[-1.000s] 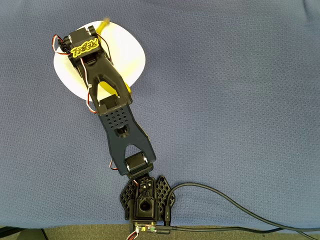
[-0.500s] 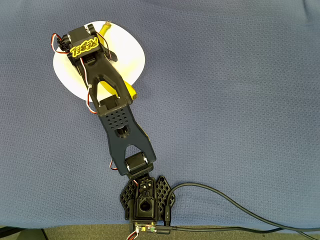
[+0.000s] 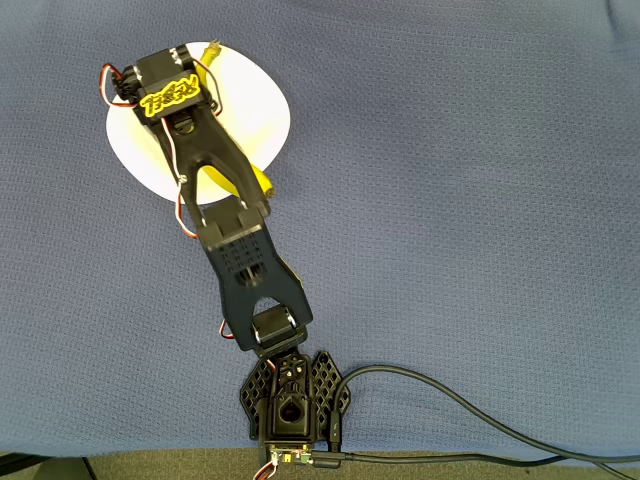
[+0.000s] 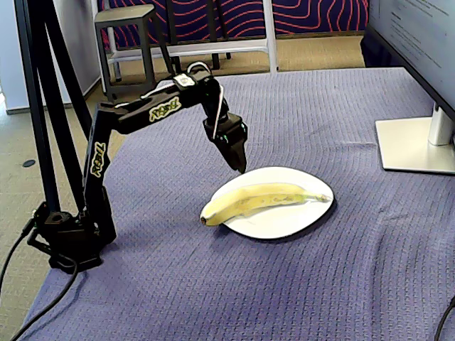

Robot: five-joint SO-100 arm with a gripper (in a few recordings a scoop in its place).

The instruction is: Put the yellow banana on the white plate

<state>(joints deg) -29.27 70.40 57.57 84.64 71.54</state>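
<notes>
Item: yellow banana (image 4: 259,199) lying on white plate (image 4: 284,222).
In the fixed view its long axis runs 9 to 3 o'clock, blunt end overhanging the rim at 9; your gripper (image 4: 240,165) hangs above, empty, fingers together.

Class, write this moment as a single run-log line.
banana: on white plate, one end overhanging rim | gripper: above plate edge, holding nothing, fingers shut | surface: blue cloth

Even bright light, sharp focus; soft shadow beneath white plate (image 4: 284,222).
</notes>
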